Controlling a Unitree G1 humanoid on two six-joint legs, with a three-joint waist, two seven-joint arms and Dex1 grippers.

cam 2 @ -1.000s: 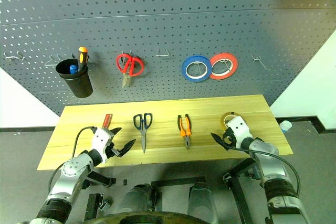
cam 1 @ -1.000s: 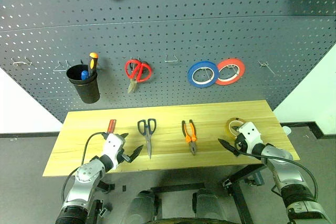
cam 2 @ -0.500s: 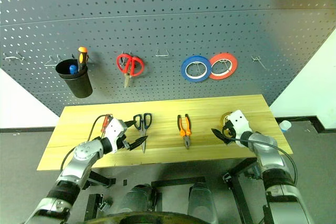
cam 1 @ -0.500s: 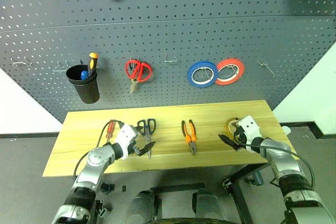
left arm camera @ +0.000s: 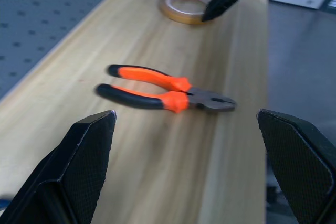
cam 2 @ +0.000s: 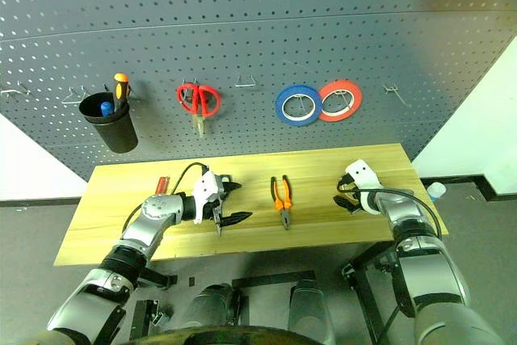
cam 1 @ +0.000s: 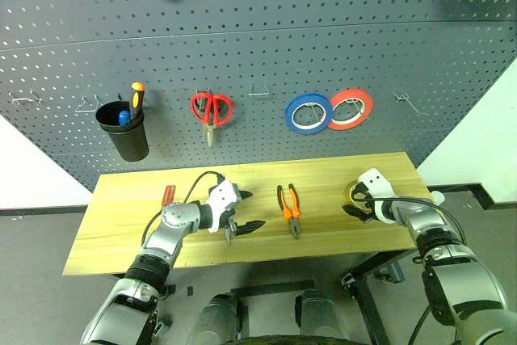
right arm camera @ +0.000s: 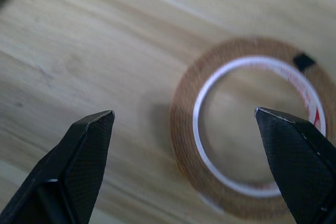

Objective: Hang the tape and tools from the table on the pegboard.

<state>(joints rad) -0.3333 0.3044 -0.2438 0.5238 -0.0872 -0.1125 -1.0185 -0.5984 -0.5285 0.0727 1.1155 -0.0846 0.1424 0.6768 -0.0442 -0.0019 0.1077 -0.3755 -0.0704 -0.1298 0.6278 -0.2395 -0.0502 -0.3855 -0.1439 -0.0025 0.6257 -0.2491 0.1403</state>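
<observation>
On the table lie a red-handled screwdriver, dark-handled scissors, orange-and-black pliers and the yellow tape. My left gripper is open over the scissors, covering their handles. It points right toward the pliers, which lie ahead of its fingers. My right gripper is open above the tape's near side, holding nothing. In the right wrist view the ring lies flat between the fingers. The dark grey pegboard rises behind the table.
On the pegboard hang a black cup with an orange-handled screwdriver, red scissors, a blue roll and a red-orange roll. Bare hooks sit between them, and another hook is at the right.
My left gripper swung right from beside the screwdriver to over the scissors, turning toward the pliers. My right gripper moved forward and down onto the tape. Both stayed open.
</observation>
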